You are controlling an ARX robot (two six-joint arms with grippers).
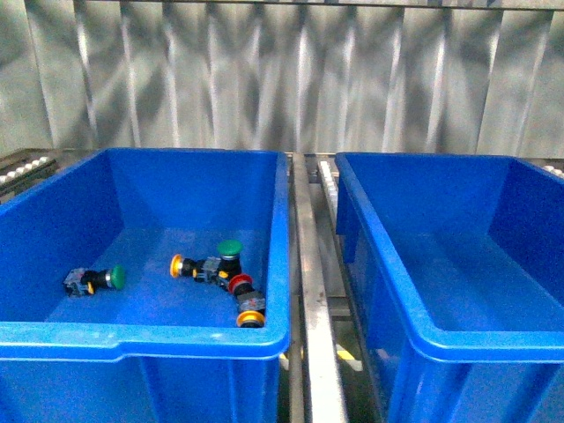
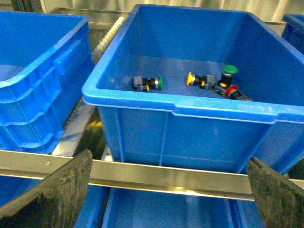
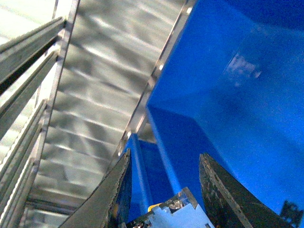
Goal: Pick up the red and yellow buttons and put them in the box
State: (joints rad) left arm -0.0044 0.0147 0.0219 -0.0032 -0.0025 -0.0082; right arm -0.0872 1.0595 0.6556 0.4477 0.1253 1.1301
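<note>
The left claw (image 2: 169,156) stood wide apart, the blue box (image 2: 142,102) ahead of it holding two yellow buttons (image 1: 177,264), one red button (image 1: 240,283) and two green buttons (image 1: 229,248), while the right claw (image 3: 164,154) clamped one grey-bodied button (image 3: 173,213), its cap hidden.

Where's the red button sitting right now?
In the front view, the red button lies in the left blue box, near its front right corner, between two yellow buttons.

No lettering to read anywhere — the two deep blue plastic bins (image 1: 132,339) (image 1: 458,344) show bare walls, and the small mushroom-capped push buttons (image 1: 220,269) are too tiny for any markings.
</note>
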